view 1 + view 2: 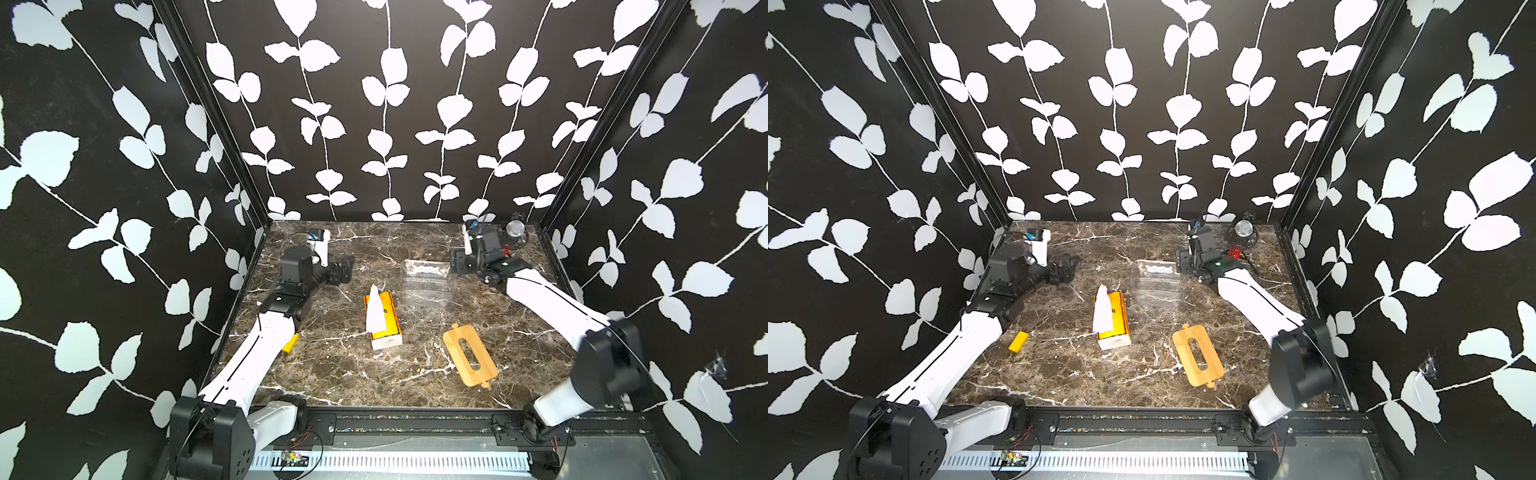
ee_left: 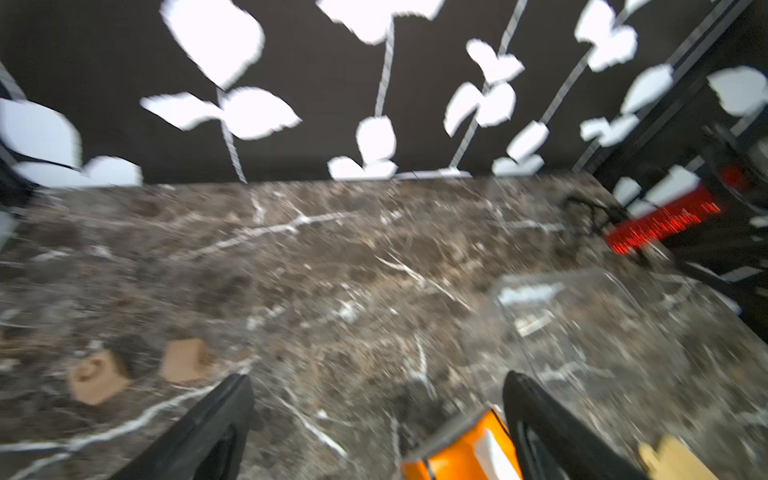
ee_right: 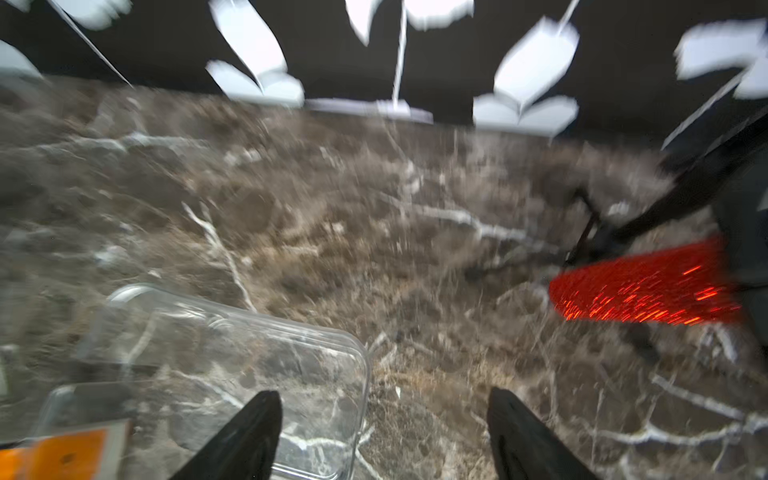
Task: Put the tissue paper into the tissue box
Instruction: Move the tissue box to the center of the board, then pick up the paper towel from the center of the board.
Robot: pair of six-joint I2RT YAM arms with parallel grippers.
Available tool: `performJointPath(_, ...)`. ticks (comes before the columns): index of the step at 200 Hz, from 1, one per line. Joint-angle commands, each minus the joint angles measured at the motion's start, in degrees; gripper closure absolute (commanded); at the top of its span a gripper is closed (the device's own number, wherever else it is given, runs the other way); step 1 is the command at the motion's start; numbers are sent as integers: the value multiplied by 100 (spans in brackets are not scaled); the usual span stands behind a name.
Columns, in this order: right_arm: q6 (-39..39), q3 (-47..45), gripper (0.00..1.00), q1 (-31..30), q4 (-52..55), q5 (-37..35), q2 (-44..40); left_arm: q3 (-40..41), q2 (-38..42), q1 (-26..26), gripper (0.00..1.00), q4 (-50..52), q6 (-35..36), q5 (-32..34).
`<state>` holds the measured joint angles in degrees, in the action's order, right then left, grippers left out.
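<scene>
Tissue paper (image 1: pixel 391 328), orange-yellow soft pack, lies outside the clear plastic tissue box (image 1: pixel 428 284); left gripper (image 2: pixel 376 376), right gripper (image 3: pixel 382 392) gape empty.

Glossy white shells with thin black seams cover the left arm (image 1: pixel 257 353) and right arm (image 1: pixel 540 295); joint housings are black. The left claw (image 2: pixel 378 376) has black tapered fingers (image 2: pixel 216 428).

Motion blur smeared both wrist views beyond the jaws, streaking the marble tabletop (image 3: pixel 374 232). Both top views were sharp and evenly bright, their walls (image 1: pixel 104 208) bowed at the edges.
</scene>
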<state>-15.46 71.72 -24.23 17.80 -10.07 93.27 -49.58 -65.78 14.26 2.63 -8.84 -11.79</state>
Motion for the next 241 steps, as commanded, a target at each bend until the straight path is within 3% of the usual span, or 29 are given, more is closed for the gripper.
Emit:
performJointPath(1,-433,289,28,-8,380,-111,290,-167,9,306,5,417,-46,-83)
performJointPath(62,-647,221,54,-11,175,113,1018,-275,-314,1266,6,1156,-1470,1299)
performJointPath(101,-614,123,75,-37,129,177,1110,-173,-494,1624,10,1424,-2300,1538)
performJointPath(138,-520,-65,83,-85,144,98,937,-375,-778,2453,10,1911,-2559,2705)
performJointPath(172,-380,-227,90,-119,202,-91,773,-575,-1244,2553,10,2247,-3131,2865)
performJointPath(191,-294,-342,93,-124,224,-178,702,-646,-1463,2896,8,2259,-3377,2935)
performJointPath(241,-86,-723,100,-111,399,-439,312,-997,-2097,3127,7,2476,-3544,2994)
